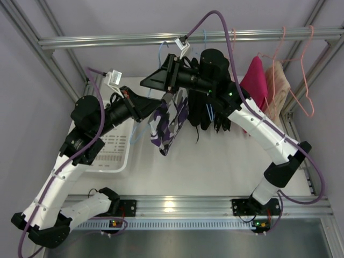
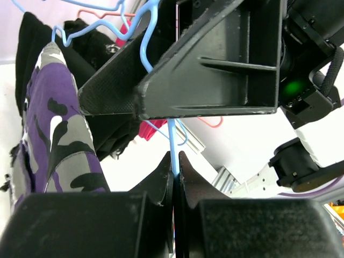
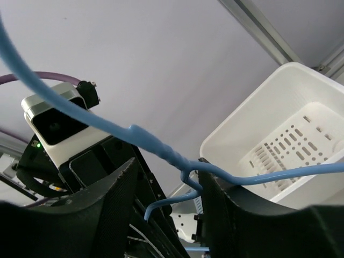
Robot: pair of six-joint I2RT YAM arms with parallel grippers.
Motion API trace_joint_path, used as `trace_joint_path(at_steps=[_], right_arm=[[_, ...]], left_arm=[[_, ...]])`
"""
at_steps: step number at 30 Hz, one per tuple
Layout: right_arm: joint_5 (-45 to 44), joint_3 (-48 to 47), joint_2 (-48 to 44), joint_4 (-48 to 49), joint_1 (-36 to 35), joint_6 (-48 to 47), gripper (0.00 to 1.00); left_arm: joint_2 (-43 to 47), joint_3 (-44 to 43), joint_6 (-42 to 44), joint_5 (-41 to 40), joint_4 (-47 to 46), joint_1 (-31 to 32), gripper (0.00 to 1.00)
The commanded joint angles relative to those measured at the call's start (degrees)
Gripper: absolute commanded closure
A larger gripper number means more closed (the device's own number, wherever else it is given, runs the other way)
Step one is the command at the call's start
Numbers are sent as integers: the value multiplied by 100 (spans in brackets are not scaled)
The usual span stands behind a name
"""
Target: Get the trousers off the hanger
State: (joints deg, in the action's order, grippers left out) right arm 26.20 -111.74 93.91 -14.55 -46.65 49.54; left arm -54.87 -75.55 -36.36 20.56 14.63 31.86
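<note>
A: Where are the trousers?

B: The camouflage trousers (image 1: pixel 171 122) hang mid-frame in the overhead view, below the rail (image 1: pixel 107 41) and just under the two grippers. The black trousers (image 1: pixel 201 110) hang just beside them, on their right, close against the right arm.

A: What is the left gripper doing?

B: The left gripper (image 2: pixel 174 164) has its fingers pressed together on a thin blue hanger (image 2: pixel 172 134). The wire rises straight out from between the tips toward the dark body of the other gripper above.

A: And the right one?

B: The right gripper (image 3: pixel 169 171) is spread. The twisted neck of the blue hanger crosses the gap between its fingers and seems to lean on one of them, but nothing is pinched there.

A: Is that the hanger carrying the camouflage pair?

B: I cannot tell. From the left wrist, blue wire shows at the top of the camouflage cloth, with black cloth behind it. The stretch between that wire and the pinched part is hidden by the right gripper.

A: Anything else around?

B: A white basket (image 1: pixel 115 156) sits on the table to the left, partly under the left arm. It also shows beyond the right fingers in the right wrist view. Far to the right a pink garment (image 1: pixel 255 83) hangs below the rail, and a beige garment (image 1: pixel 277 88) hangs just beside it, both well apart from the grippers
</note>
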Motion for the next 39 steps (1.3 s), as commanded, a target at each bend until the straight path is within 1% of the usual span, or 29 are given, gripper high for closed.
trace_joint_path(at_steps=[1,2,5,6,7,8,9,10,11,12,13,14,16,20,22,23,24,29,33,35,36,39], right_arm=[[-18,-444,163,408,-81,240,54],[17,-453,198,461,-89,319,56],[122,-401,207,593,-90,390,68],[184,-375,189,637,-90,407,79],[210,-296,181,689,-90,416,85],[245,-261,137,733,-90,434,92],[350,-208,110,786,-81,434,100],[403,-103,84,908,-72,408,100],[473,-50,14,971,-63,373,100],[666,20,-39,1058,-37,337,100],[807,99,-74,1181,-28,285,100],[930,248,-179,1356,-28,180,100],[1168,459,-285,1402,7,118,100],[1212,505,-470,1402,95,21,100],[1195,408,-487,1393,156,38,100],[1177,373,-514,1402,174,82,100],[1169,320,-514,1558,174,91,100],[1151,-49,-575,1613,174,222,100],[1125,-339,-576,1657,192,319,100],[1098,-532,-541,1648,192,363,100],[1072,-611,-514,1648,209,364,100],[1063,-875,-435,1657,218,364,100]], left_arm=[[363,-83,199,168,-1674,5,100],[372,-57,304,151,-1674,5,100],[381,22,453,168,-1683,5,100],[389,49,498,220,-1683,13,100],[381,84,559,229,-1631,5,97],[389,93,716,221,-1578,5,91],[442,119,822,169,-1543,5,83],[494,215,919,116,-1490,13,74],[556,277,1111,63,-1490,5,45],[722,330,1244,2,-1490,13,29],[802,365,1332,-243,-1290,5,16],[898,435,1446,-489,-1061,13,1],[1153,445,1613,-972,-867,5,1],[1417,374,2149,-1360,-288,-4,1],[1593,505,2334,-1457,-119,-21,1],[1681,628,2518,-1580,-66,-22,1],[1882,951,2633,-1616,-14,-22,1],[2533,2095,3546,-1765,-224,-22,1],[2963,2895,4285,-1556,-382,-22,1],[3043,3290,4601,-1099,-513,-22,1],[3061,3397,4629,-924,-584,-22,1],[2878,3626,4585,-799,-935,-22,1]])
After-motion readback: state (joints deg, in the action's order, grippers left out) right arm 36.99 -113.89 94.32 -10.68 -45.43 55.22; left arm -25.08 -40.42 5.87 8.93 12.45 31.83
